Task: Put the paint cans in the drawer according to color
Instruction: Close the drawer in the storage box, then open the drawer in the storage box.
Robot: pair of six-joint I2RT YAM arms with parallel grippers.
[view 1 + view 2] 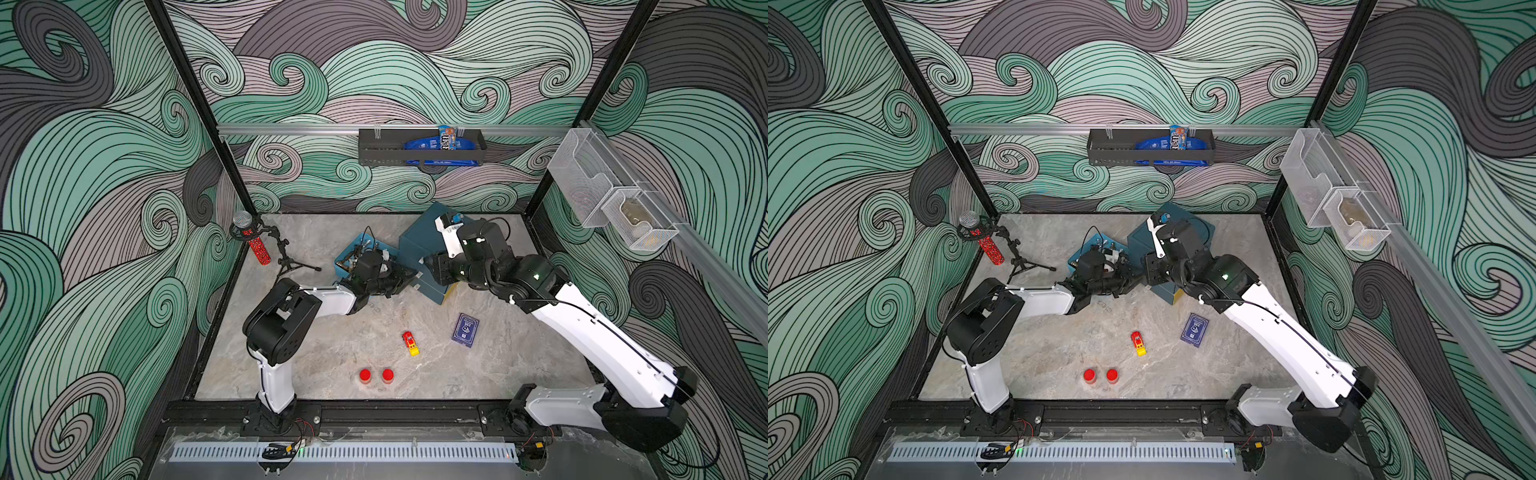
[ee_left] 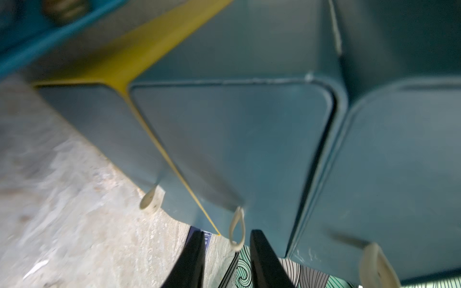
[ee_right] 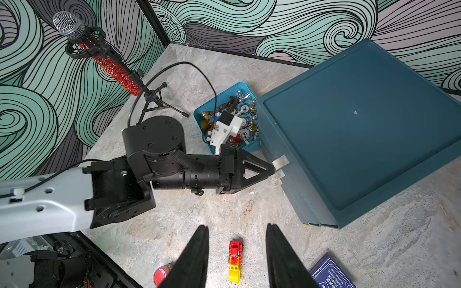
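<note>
We are at the drawer (image 3: 361,129) in this step, not at the cans. The left gripper (image 2: 227,233) has its fingers spread a little, one on each side of the middle white pull tab (image 2: 232,228), and they do not pinch it. The right gripper (image 3: 237,226) hangs over the table (image 1: 332,353) with fingers spread and nothing between them. The toy car (image 3: 234,259) lies below them.

Two red paint cans (image 1: 365,375) (image 1: 387,375) stand side by side on the table, well apart from both pairs of fingers, toward the arm bases. We see no yellow or magenta cans.

All three drawer fronts look shut, so we cannot see what is inside. We judge that the red cans now need a drawer: the left fingers must close on a tab and pull straight out.

The light blue tray (image 3: 217,99), just beside the left fingers, holds metal pieces and chips. The black wall basket (image 1: 374,153), far beyond both pairs of fingers, holds blue packets.
</note>
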